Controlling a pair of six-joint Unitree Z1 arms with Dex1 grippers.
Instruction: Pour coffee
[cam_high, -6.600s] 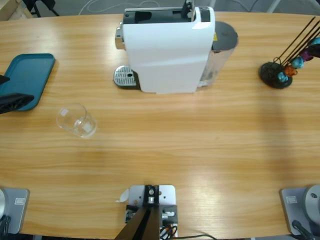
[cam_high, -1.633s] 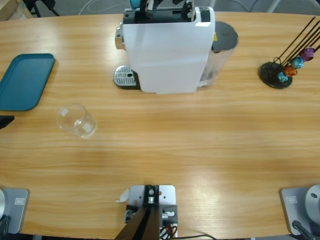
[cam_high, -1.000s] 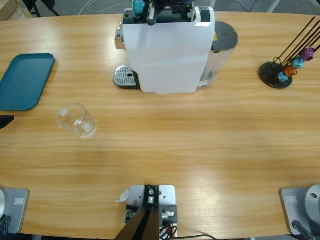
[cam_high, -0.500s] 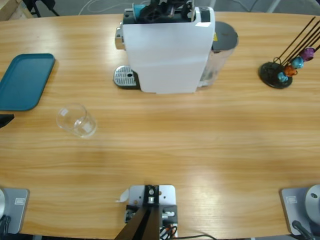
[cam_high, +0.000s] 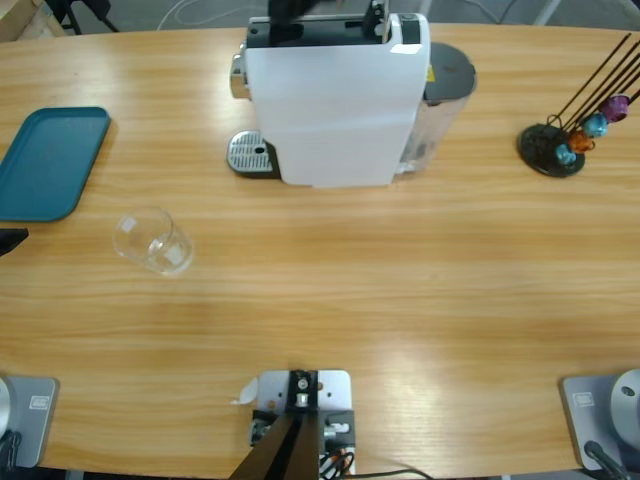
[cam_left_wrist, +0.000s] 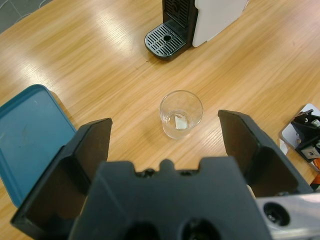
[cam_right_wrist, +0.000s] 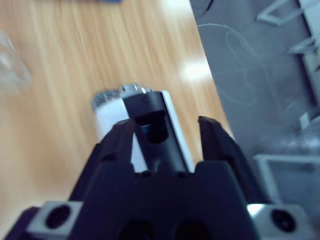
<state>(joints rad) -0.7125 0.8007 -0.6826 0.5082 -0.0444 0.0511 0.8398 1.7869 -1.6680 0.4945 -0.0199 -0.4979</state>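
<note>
Left gripper (cam_left_wrist: 165, 145) spread wide, holding nothing, hovering above the long wooden table (cam_high: 400, 280). Framed between its black jaws, well apart from them: a small clear glass tumbler (cam_left_wrist: 181, 113), upright, with no dark coffee visible inside. Teal rectangular tray (cam_left_wrist: 30, 130) off to one side; big white boxy coffee machine (cam_left_wrist: 200, 20) with its perforated drip plate beyond.

Right gripper (cam_right_wrist: 165, 132) parted, nothing clamped, poised over the machine's black top; only a dark sliver at the top edge from above. Capsule stand with colourful capsules (cam_high: 575, 130) at the table's far end.
</note>
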